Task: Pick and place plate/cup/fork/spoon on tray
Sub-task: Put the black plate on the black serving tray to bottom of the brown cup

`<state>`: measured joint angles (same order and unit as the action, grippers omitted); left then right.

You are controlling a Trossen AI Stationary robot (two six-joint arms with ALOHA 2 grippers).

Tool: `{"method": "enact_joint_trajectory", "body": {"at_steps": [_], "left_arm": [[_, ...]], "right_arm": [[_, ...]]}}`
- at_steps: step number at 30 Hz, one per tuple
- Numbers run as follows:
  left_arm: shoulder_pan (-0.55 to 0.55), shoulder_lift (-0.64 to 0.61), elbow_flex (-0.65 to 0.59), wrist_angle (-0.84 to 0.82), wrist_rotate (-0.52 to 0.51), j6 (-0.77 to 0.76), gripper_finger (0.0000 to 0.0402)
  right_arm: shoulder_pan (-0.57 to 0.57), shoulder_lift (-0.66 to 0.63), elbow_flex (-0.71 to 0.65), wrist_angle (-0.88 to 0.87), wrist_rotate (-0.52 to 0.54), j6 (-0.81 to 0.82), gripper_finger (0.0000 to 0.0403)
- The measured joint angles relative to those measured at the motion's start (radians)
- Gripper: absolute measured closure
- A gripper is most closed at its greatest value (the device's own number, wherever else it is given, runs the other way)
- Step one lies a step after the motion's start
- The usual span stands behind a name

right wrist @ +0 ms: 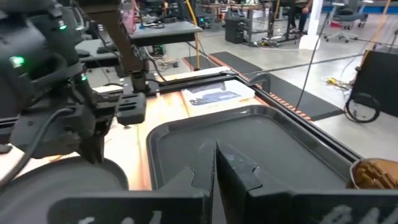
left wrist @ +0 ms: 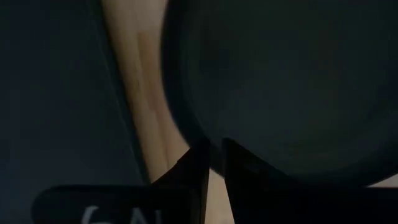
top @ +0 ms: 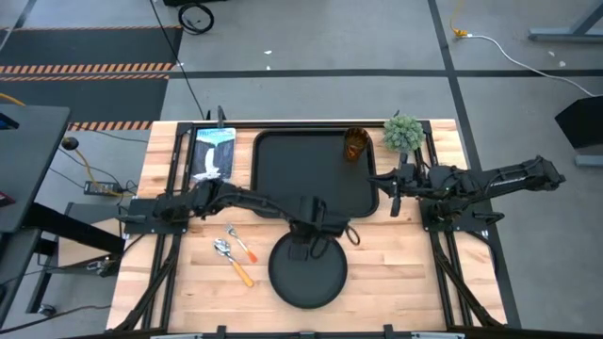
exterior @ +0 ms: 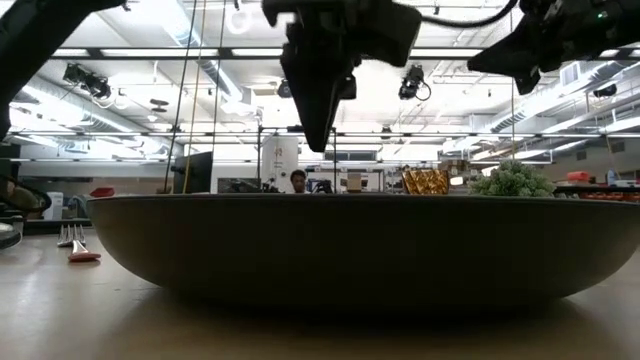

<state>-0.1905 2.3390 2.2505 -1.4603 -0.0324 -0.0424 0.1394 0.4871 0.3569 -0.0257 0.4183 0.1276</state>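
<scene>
Hovering: left gripper (top: 303, 247) over plate (top: 307, 275).

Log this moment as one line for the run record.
left gripper: shut, above plate far rim | right gripper: shut, waiting at tray right edge | cup: on tray | fork, spoon: on table

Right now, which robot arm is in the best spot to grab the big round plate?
Left. The left gripper hangs right over the plate's far rim, fingers shut. The right gripper waits off beside the tray, away from the plate.

Bright ceiling strip lights glare in the low view, while the left wrist view is dim and blurred.
</scene>
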Motion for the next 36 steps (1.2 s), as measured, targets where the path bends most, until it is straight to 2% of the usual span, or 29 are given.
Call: {"method": "enact_joint_trajectory", "body": {"at_steps": [10,18,21,25,31,36], "left_arm": [[-0.074,-0.031,0.0,-0.009,-0.183,-0.059,0.0352],[-0.078,-0.054,-0.02,-0.041,-0.238,-0.084,0.0352],[-0.061,-0.102,-0.156,0.015,-0.259,-0.109,0.0352],[-0.055,-0.256,-0.45,0.198,-0.25,-0.198,0.0352],[-0.083,-0.547,-0.818,0.485,-0.208,-0.423,0.0352],[-0.092,-0.702,-1.031,0.638,-0.172,-0.708,0.0351]], "right_arm": [[0.046,-0.057,0.0,-0.054,-0.018,-0.008,0.038],[0.069,-0.064,0.0,-0.056,-0.044,-0.027,0.038],[0.074,-0.065,0.0,-0.059,-0.052,-0.027,0.038],[0.081,-0.065,0.0,-0.065,-0.06,-0.027,0.038],[0.081,-0.071,0.0,-0.048,-0.06,-0.059,0.038],[0.081,-0.071,0.0,-0.028,-0.061,-0.075,0.038]]}}
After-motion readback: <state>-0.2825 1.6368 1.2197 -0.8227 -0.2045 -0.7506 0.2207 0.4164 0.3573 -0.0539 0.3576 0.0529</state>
